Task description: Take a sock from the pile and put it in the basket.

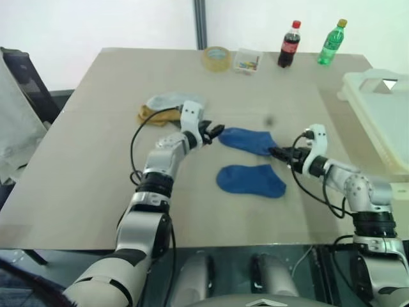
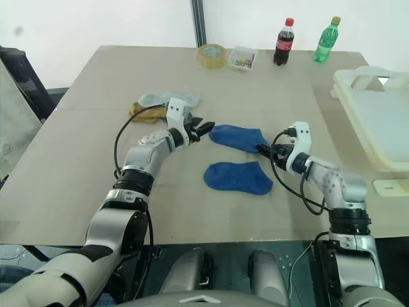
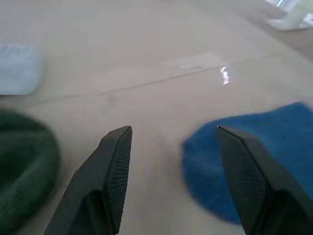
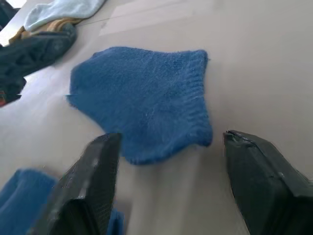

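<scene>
Two royal blue socks lie apart mid-table: the far blue sock (image 1: 249,141) and the near blue sock (image 1: 250,180). The pile (image 1: 167,105), with pale grey and mustard socks showing, sits further left. My left gripper (image 1: 215,132) is open and empty, just left of the far sock's toe end; its wrist view shows that sock (image 3: 254,161) beside one finger and a dark green sock (image 3: 24,166) on the other side. My right gripper (image 1: 277,152) is open at that sock's right end, the cuff (image 4: 146,103) lying just ahead of its fingers. The cream basket (image 1: 383,121) stands at the right edge.
At the table's back stand a tape roll (image 1: 217,57), a small clear box (image 1: 246,61), a cola bottle (image 1: 289,45) and a green bottle (image 1: 331,42). A dark chair (image 1: 25,83) is off the table's left side. Bare tabletop lies between the socks and the basket.
</scene>
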